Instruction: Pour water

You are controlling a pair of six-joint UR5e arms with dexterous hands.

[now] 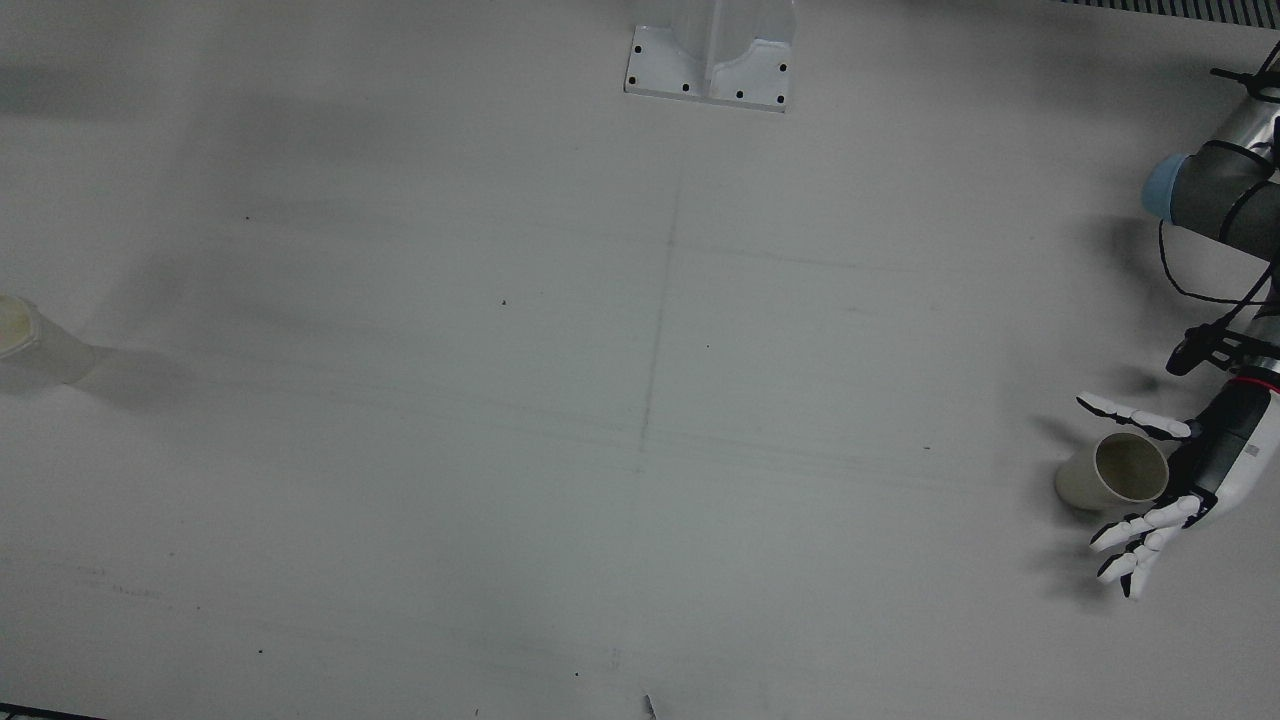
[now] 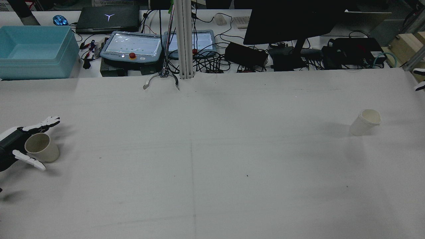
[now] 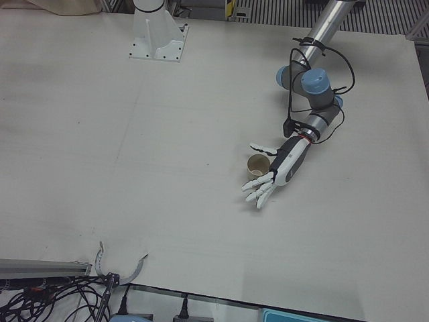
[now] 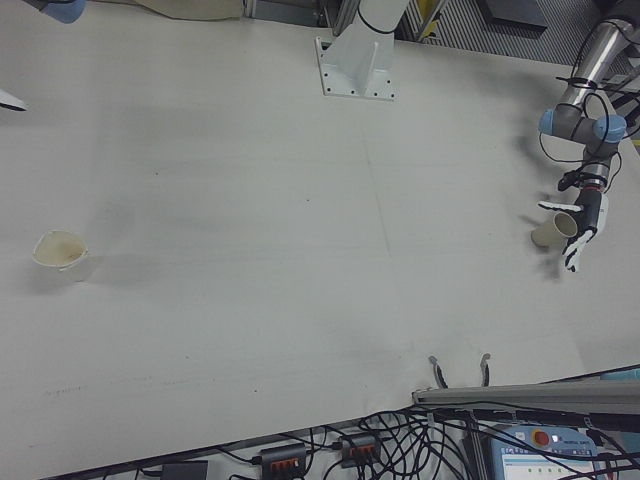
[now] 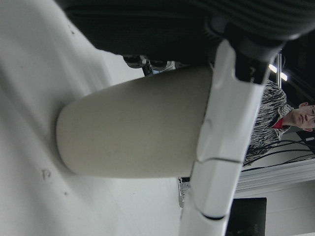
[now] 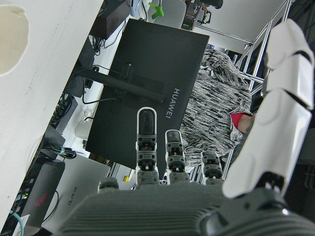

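A beige paper cup [image 1: 1115, 472] stands on the white table [image 1: 640, 400] at the left arm's side. My left hand [image 1: 1160, 490] is open, with fingers spread on both sides of the cup and the palm just behind it. The same shows in the rear view, with the cup [image 2: 42, 147] and hand [image 2: 16, 144], and in the left-front view, with the cup [image 3: 257, 165] and hand [image 3: 275, 171]. The left hand view shows the cup's wall [image 5: 133, 128] close by. A white cup [image 2: 365, 122] stands on the far right side. My right hand [image 2: 419, 79] is open, well clear of it at the table edge.
The arm pedestal [image 1: 710, 60] stands at the table's back middle. Behind the table's far edge are a blue bin [image 2: 35, 51], teach pendants [image 2: 132, 46], a monitor [image 2: 292, 20] and cables. A metal post [image 2: 184, 39] rises at that edge.
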